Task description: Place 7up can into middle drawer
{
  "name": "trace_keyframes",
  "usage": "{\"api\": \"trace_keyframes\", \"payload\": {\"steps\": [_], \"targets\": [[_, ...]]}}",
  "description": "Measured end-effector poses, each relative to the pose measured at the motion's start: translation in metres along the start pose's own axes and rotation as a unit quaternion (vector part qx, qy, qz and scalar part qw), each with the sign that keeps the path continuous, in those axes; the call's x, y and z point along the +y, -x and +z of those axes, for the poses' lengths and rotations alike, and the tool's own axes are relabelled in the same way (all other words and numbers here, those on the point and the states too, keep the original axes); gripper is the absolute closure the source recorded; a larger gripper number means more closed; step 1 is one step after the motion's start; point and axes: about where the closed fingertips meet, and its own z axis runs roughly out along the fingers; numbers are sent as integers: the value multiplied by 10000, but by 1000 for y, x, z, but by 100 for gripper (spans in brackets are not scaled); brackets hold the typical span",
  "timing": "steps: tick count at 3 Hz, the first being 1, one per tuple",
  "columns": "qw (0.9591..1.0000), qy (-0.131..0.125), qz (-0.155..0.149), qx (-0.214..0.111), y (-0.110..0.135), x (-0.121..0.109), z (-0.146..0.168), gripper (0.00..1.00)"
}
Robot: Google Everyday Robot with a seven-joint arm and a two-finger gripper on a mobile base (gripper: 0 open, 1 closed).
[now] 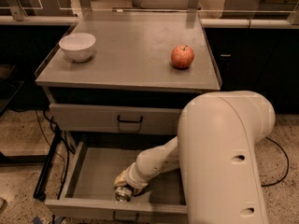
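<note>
One risk: let go tilted, the 7up can [123,194] beneath the gripper [124,186] (held or loose, I cannot tell) may roll across the middle drawer [96,171].

Cream robot arm reaching down and to the left, with its gripper low in the frame.

A bulky, rounded upper arm housing [224,157] fills the lower right foreground. A slimmer forearm [156,161] slopes out from its left side, downward and to the left, and narrows into a ribbed wrist [135,174]. The yellowish gripper [123,186] at the end points down and sits inside the open middle drawer [91,169], close to its front wall.
</note>
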Motion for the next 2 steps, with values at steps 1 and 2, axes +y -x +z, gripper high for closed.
{"api": "trace_keyframes", "payload": {"steps": [1, 2], "targets": [[10000, 0, -1, 1, 0, 0, 0, 0], [10000, 0, -1, 1, 0, 0, 0, 0]]}}
